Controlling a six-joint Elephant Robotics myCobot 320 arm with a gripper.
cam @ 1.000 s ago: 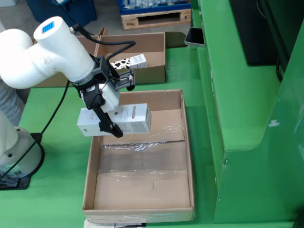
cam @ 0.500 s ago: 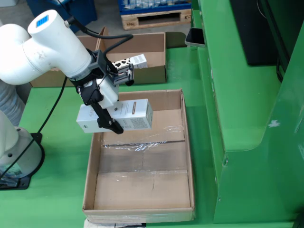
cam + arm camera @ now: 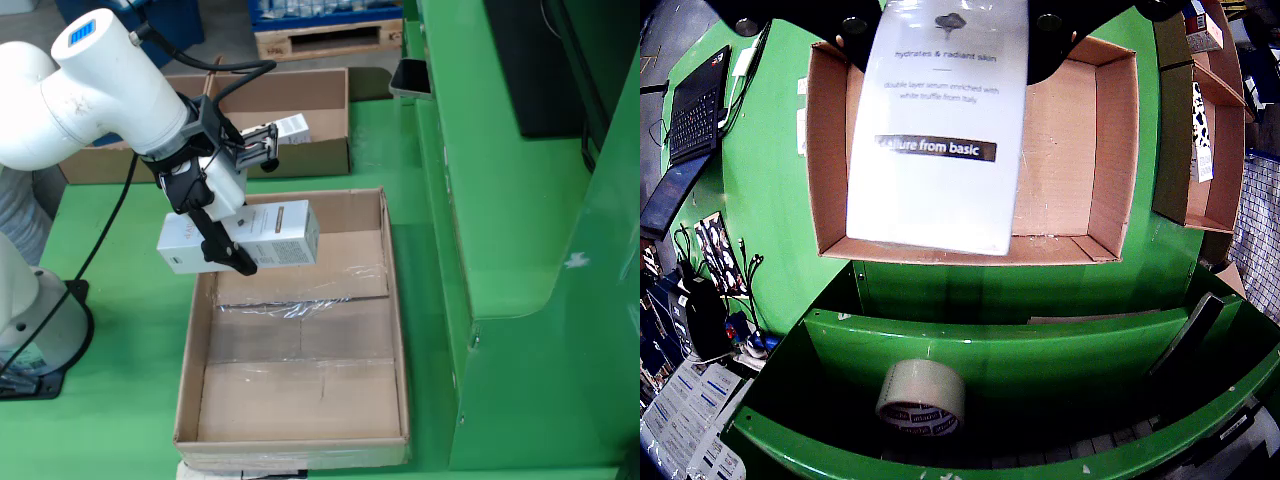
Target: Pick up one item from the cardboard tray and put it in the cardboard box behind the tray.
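I've got the white carton (image 3: 240, 240) clamped in the gripper (image 3: 222, 232), jaws squeezed on its sides, and it hangs clear above the far left corner of the cardboard tray (image 3: 395, 330), nothing else left inside that tray. So this is the carry step: lift done, delivery not yet. The cardboard box (image 3: 325, 155) sits just beyond the tray's far edge, with another carton (image 3: 272, 130) already in it. Next I need to swing away past that edge, centre over the box opening, then lower and let go.
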